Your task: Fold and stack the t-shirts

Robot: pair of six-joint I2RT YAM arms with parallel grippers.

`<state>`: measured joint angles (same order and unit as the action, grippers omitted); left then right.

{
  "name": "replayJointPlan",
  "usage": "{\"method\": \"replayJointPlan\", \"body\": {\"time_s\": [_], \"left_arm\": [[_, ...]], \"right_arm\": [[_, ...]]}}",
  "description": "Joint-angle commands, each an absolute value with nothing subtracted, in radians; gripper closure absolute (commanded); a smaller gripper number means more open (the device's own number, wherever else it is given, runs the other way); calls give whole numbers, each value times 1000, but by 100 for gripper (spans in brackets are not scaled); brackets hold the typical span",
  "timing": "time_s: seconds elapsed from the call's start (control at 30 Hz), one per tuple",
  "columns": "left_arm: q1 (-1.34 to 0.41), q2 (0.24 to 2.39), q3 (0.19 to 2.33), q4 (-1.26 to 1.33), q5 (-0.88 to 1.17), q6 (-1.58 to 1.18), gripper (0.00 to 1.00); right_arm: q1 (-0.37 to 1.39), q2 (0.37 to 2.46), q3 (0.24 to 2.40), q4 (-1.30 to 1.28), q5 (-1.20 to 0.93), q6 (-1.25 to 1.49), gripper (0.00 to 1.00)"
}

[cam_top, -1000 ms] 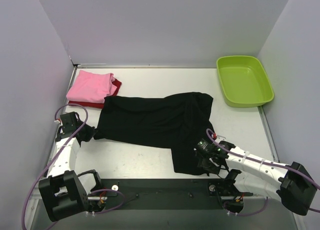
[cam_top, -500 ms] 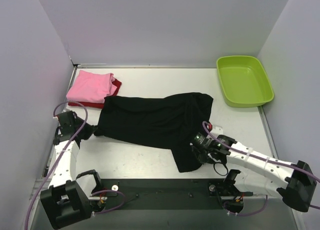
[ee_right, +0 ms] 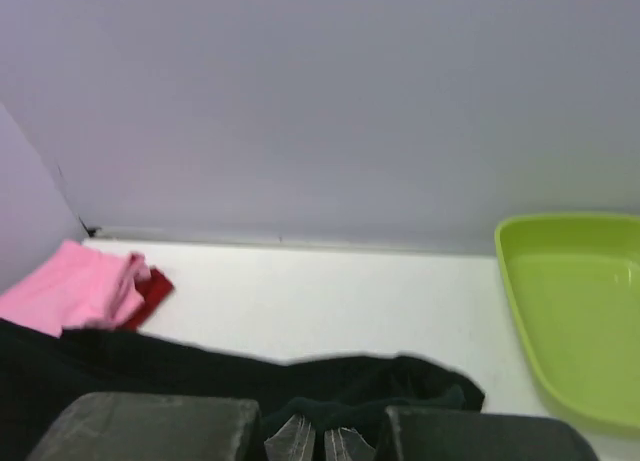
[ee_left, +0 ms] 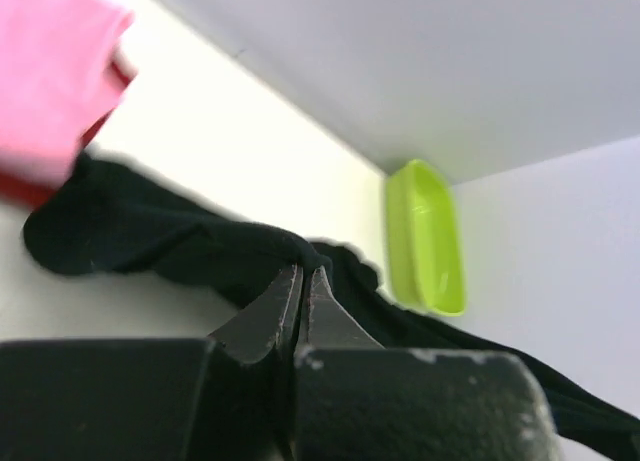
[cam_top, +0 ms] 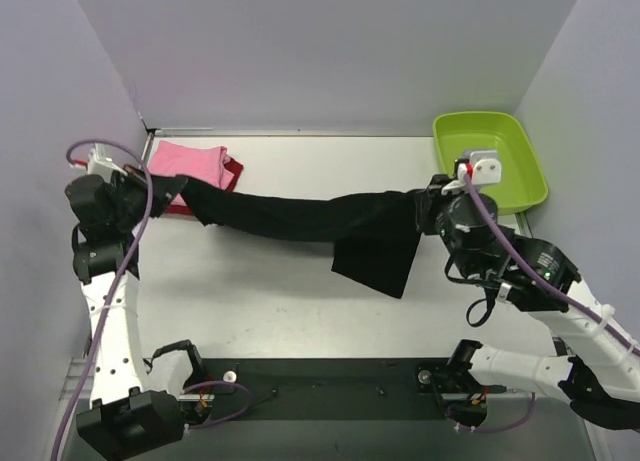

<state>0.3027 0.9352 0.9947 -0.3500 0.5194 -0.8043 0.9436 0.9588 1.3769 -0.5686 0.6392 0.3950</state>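
Your left claw (ee_left: 303, 274) and right claw (ee_right: 318, 439) are each clenched on one end of the black shirt (cam_top: 300, 217). It hangs stretched in the air between them, with a loose flap drooping near the right claw. Just beyond the left claw's tips, the pink shirt (cam_top: 188, 166) lies folded on the dark red shirt (cam_top: 233, 169). Those two look finished. The black shirt is not yet folded or stacked.

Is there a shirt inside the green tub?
No, the right wrist view shows the lime-green tub bare inside, and the black t-shirt is off to the side of it.
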Motion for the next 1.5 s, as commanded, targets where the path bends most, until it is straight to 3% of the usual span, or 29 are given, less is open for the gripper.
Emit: {"method": "replayJointPlan", "body": {"time_s": [0.0, 0.23, 0.33, 0.57, 0.77, 0.93, 1.13, 1.47], "left_arm": [[308, 959, 1238, -151, 660, -893, 100], [316, 959, 1491, -23, 706, -1034, 100], [313, 957, 1592, 98, 761, -1107, 100], [311, 910, 1637, 495, 810, -1389, 100], [217, 908, 1704, 724, 769, -1517, 100], [109, 916, 1879, 497, 741, -1344, 100], [41, 873, 1866, 263, 683, -1163, 100], [32, 811, 1154, 451, 615, -1135, 100]], "right_arm": [[922, 1028, 1640, -423, 612, 146, 100], [927, 1094, 2105, -564, 223, 124, 100], [927, 1075, 2209, -580, 7, 118, 100], [884, 950, 2241, -408, -467, 190, 100], [603, 897, 2298, -212, -682, 363, 100], [451, 925, 2404, -178, -670, 454, 100], [448, 931, 2245, -182, -575, 445, 100], [446, 977, 1777, -209, -195, 267, 100]]}}
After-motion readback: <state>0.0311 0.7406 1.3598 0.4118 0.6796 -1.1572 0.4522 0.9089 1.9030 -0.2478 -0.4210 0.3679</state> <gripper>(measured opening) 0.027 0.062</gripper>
